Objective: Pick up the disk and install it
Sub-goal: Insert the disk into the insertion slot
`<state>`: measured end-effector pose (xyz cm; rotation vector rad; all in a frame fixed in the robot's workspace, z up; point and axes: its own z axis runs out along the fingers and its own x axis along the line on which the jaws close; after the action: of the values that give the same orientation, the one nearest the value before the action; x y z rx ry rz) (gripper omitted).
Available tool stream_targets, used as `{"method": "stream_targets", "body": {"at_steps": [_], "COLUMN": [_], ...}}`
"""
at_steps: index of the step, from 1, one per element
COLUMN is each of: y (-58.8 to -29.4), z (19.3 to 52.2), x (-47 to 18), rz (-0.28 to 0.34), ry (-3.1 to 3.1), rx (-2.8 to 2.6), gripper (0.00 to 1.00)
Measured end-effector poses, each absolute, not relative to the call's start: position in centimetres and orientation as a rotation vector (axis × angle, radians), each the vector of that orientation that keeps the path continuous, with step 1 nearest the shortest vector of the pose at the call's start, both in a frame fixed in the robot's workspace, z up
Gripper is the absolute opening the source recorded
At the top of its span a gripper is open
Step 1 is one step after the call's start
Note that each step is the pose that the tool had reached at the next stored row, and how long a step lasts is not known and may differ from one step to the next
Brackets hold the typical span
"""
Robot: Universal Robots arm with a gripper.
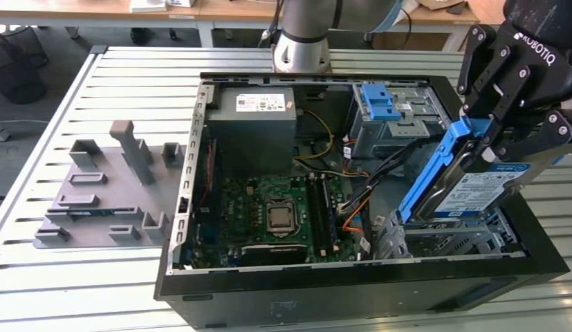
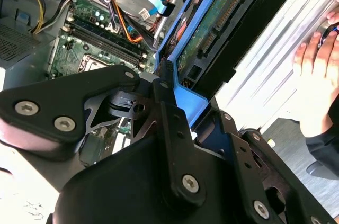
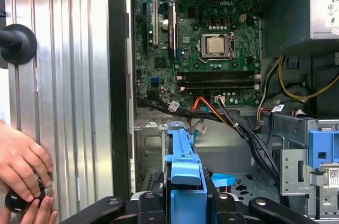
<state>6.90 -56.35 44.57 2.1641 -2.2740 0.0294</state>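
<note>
The hand (image 1: pixel 496 135) pinches the disk (image 1: pixel 479 190) across its railed edges; stiff, dense and likely shock-sensitive, it suits that hold.

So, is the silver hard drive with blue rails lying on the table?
No, the black gripper holds the drive tilted over the open computer case.

White lettering runs along the housing of the black gripper (image 1: pixel 518 142). A white-and-blue printed label sits on the flat silver disk (image 1: pixel 481 194) with blue plastic rails. A white sticker with print too small to tell sits on the grey metal power-supply box (image 1: pixel 253 131). In the first wrist view, white lettering marks the green motherboard (image 3: pixel 212 28).
</note>
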Motion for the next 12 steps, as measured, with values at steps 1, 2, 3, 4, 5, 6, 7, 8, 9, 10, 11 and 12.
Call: {"method": "stream_targets", "body": {"at_steps": [1, 2, 3, 4, 5, 6, 7, 8, 9, 10, 11, 12], "y": [-56.35, -56.36, -56.36, -56.35, -56.35, -56.35, -56.36, -56.35, -56.36, -56.35, -56.35, -56.35], "z": [44.57, 44.56, 44.56, 44.54, 44.49, 44.44, 44.37, 44.27, 44.17, 44.07, 43.99, 43.9], "x": [6.9, 6.9, 6.9, 6.91, 6.91, 6.91, 6.93, 6.94, 6.97, 7.0, 7.03, 7.05], "rz": [0.029, 0.029, 0.029, 0.029, 0.029, 0.029, 0.029, 0.029, 0.029, 0.029, 0.029, 0.029], "ry": [-2.274, -2.274, -2.274, -2.274, -2.274, -2.274, -2.274, -2.274, -2.274, -2.274, -2.274, -2.274], "rx": [2.164, 2.164, 2.164, 2.164, 2.164, 2.164, 2.164, 2.164, 2.164, 2.164, 2.164, 2.164], "gripper": [0.36, 0.36, 0.36, 0.36, 0.36, 0.36, 0.36, 0.36, 0.36, 0.36, 0.36, 0.36]}}
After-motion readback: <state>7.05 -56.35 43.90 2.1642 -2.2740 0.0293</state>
